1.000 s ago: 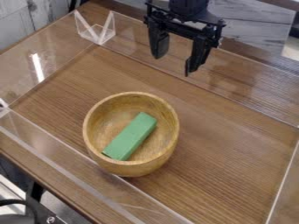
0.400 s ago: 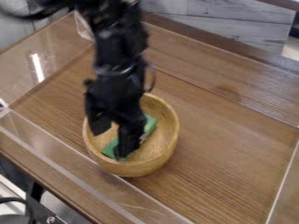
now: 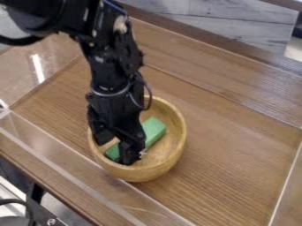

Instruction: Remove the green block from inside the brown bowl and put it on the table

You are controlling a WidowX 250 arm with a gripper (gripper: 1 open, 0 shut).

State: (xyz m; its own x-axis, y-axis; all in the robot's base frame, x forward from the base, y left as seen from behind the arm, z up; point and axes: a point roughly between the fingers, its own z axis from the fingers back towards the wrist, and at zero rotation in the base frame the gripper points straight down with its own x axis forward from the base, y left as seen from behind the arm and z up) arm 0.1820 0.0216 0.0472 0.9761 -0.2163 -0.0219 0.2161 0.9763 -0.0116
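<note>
One black robot arm point(image 3: 80, 18) reaches in from the upper left of the frame, and its gripper point(image 3: 116, 146) points down into the brown bowl point(image 3: 168, 157), a little left of the middle of the picture and toward the bottom. From where I'm standing, the gripper's jaws are apart, with the fingertips down inside the rim, around or right over the green block point(image 3: 154, 132). I can't tell whether they touch it, since the dark fingers cover a good part of it.

The block is inside the bowl, lying at a slant: one end shows to the right of the gripper, and a smaller bit of green peeks out lower left, between the dark parts. The bowl is round, light brown wood with a thick rim, and it sits on the table point(image 3: 230, 146), whose wood grain runs from the upper left toward the lower right.

Along the lower left, a low clear wall point(image 3: 73, 174) edges the tabletop. Beyond it, in the lower left corner, there's a black cable point(image 3: 14, 202) next to some dark and pale bits I can't make out. Up at the top right, a gray wood-grained surface point(image 3: 224, 31) lies past the table's far edge.
</note>
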